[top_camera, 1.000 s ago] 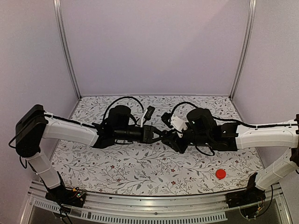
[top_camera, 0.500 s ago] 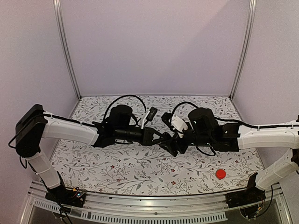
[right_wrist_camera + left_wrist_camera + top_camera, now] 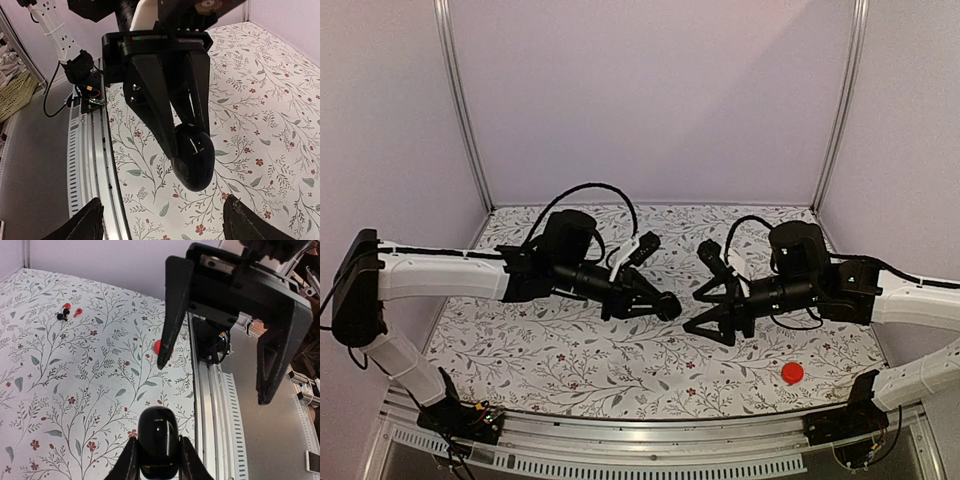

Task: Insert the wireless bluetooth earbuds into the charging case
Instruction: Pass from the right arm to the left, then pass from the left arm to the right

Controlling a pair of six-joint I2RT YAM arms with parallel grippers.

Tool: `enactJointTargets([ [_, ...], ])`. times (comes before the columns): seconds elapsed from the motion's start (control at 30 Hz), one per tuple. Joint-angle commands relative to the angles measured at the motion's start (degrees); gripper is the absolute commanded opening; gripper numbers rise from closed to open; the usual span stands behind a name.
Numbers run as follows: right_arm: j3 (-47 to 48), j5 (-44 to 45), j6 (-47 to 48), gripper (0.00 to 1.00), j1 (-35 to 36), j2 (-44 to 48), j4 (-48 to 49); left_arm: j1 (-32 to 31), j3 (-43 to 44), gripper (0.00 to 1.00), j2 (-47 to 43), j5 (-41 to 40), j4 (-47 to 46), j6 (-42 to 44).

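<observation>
1. Step: case prep, nothing inserted yet; the small glossy black pebble-shaped charging case (image 3: 156,436) is in mid-air over the floral-print table (image 3: 620,370), roughly centre; the left gripper (image 3: 660,303) has it, jaws pinched tight on both flanks.
2. The right gripper (image 3: 695,311) faces the case nose-on, just beside it, not touching; jaws spread wide, nothing in them.
3. Case looks closed in both wrist views; no lid gap seen.
4. Next, imo: lid has to come open; right fingertip works the seam while left holds the body steady; needs careful alignment, since the shell is slick + small and could twist in the pinch; after that, go fetch the buds.
5. Tiny red-and-black bits lie on the table, prob the earbuds (image 3: 67,312); well apart from the case, seen only in left wrist view; too small to confirm.
6. Count: 1 case; 2 grippers; 1 flat round red disc (image 3: 792,373) near the front-right edge, not part of the job; approx 3 specks in the bud cluster, can't tell how many buds that makes.
</observation>
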State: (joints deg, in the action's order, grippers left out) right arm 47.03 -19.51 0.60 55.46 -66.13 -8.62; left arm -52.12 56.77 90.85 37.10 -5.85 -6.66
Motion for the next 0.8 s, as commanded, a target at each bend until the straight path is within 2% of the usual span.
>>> enactJointTargets([
  [0.0,-0.1,-9.7,-2.9,0.79,-0.3,2.0,-5.3,-0.4,-1.5,0.0,-5.0,6.9,0.8,7.6],
  [0.13,1.8,-13.3,-2.7,0.73,-0.2,0.4,-6.5,-1.5,-1.7,0.0,-6.8,9.3,0.3,9.3],
  [0.27,4.8,-13.7,-1.7,0.68,-0.3,-1.7,-8.3,-2.5,-1.6,0.0,-6.9,10.0,0.4,9.6],
  [0.37,6.8,-13.4,0.0,0.61,-0.3,-3.0,-10.5,-3.0,-1.8,0.0,-7.2,10.8,0.6,10.1],
  [0.77,11.2,-18.7,3.4,0.43,-0.2,-7.9,-14.5,-5.1,0.4,0.0,-4.9,10.4,3.7,12.1],
])
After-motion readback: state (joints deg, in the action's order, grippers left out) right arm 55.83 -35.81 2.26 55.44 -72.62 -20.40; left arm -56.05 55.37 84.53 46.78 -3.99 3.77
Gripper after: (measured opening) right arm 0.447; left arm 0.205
